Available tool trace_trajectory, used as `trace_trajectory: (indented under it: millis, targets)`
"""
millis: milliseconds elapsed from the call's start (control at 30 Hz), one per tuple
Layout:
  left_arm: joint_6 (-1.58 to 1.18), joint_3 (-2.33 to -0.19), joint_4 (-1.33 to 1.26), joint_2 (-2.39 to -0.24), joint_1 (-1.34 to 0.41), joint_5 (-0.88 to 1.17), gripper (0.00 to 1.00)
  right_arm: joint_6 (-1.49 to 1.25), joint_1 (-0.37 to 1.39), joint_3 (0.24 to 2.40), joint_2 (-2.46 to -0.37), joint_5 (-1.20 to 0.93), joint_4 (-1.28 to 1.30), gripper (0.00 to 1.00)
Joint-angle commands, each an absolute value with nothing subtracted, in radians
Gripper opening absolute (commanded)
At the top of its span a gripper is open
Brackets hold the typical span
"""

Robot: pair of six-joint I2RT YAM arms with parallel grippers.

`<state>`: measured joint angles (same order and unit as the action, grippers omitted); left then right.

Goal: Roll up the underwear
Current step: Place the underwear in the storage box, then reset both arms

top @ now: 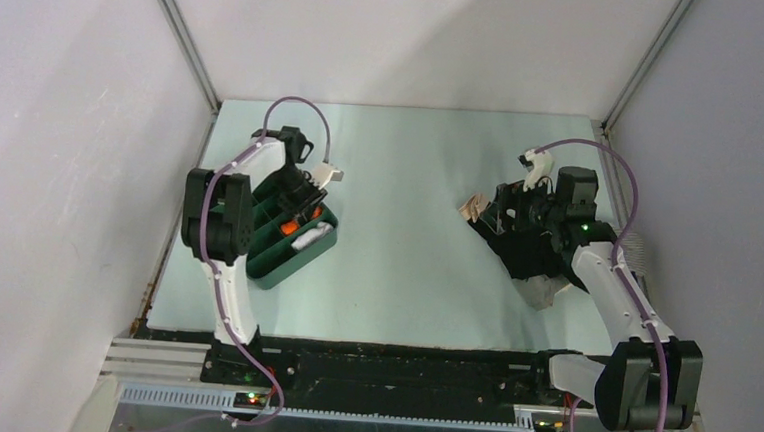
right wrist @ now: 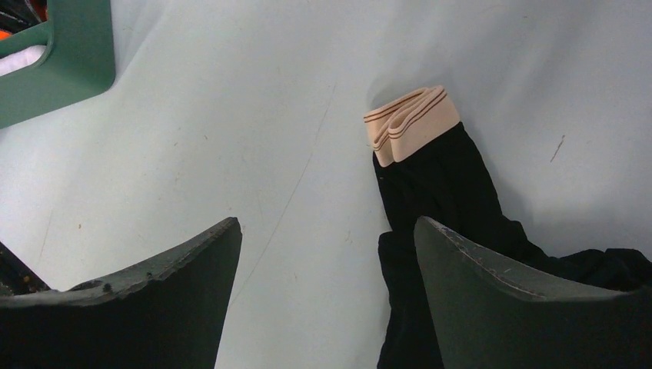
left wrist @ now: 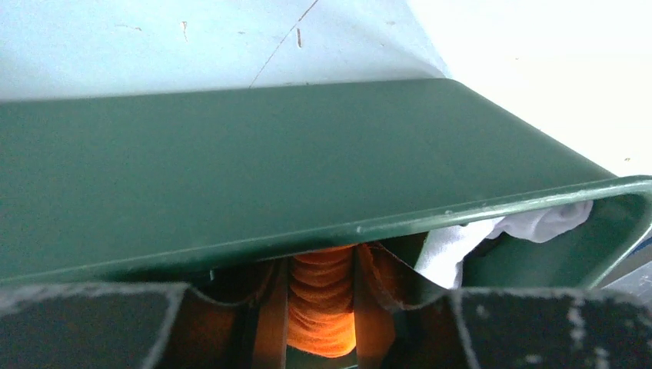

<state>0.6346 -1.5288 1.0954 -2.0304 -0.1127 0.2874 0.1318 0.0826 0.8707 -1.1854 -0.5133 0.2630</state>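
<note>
Left gripper (top: pixel 301 209) clasps orange roll (left wrist: pixel 321 311) inside bin (left wrist: pixel 231 177); right gripper (right wrist: pixel 327 231) gapes over underwear (right wrist: pixel 446 184) edge.

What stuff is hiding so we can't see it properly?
Top view: the left end effector is buried in the green bin behind its own arm.
Left wrist view: the bin wall covers most of the orange roll and white cloth; gripped or not, unclear.
Right wrist view: the black underwear runs off the bottom edge, behind a finger.

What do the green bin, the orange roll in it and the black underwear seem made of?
Green rectangular bin: likely plastic, smooth wall, faint sheen. Orange fabric roll: fuzzy ribbed cloth, perhaps terry. Black underwear: soft matte knit, creased; its peach waistband looks elastic.
</note>
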Motion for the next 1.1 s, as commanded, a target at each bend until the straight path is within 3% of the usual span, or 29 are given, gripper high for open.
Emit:
trace_trajectory:
  millis: [0,67,167,267,367,400,600,633,700,800,900,1067]
  targets:
    - [0.653,-1.499,1.064,-2.049,-0.088,0.22,0.21,0.137,0.079,0.879,-1.157,-0.525,0.248,0.87]
    - [0.663,-1.489,1.094,-2.063,-0.081,0.211,0.27,0.133,0.079,0.876,-1.154,-0.527,0.24,0.87]
    - [0.656,-1.399,0.972,-1.962,-0.076,0.21,0.52,0.131,0.08,0.872,-1.153,-0.526,0.235,0.87]
    - [0.632,-1.441,0.948,-1.868,-0.075,0.237,0.61,0.137,0.08,0.874,-1.143,-0.525,0.249,0.87]
    - [0.617,-1.573,1.072,-1.843,-0.076,0.29,0.94,0.167,0.077,0.895,-1.141,-0.53,0.294,0.87]
    - [0.618,-1.638,1.13,-1.835,-0.075,0.3,0.98,0.175,0.074,0.912,-1.141,-0.536,0.328,0.87]
    - [0.691,-1.791,1.294,-1.774,-0.075,0.261,0.99,0.268,0.07,1.018,-1.147,-0.513,0.485,0.88]
    - [0.694,-1.798,1.292,-1.76,-0.075,0.255,0.99,0.255,0.071,1.044,-1.147,-0.502,0.492,0.95]
    - [0.658,-1.818,1.254,-1.687,-0.075,0.266,0.99,0.18,0.073,1.091,-1.156,-0.444,0.476,0.99]
    - [0.459,-1.747,0.974,-1.562,-0.076,0.289,0.99,0.083,0.093,1.23,-1.226,-0.401,0.528,0.99]
    - [0.238,-1.547,0.577,-1.382,-0.076,0.228,0.99,-0.064,0.163,1.356,-1.277,-0.128,0.495,0.99]
    - [0.123,-1.424,0.395,-1.299,-0.084,0.239,0.99,-0.07,0.222,1.488,-1.329,0.015,0.508,0.99]
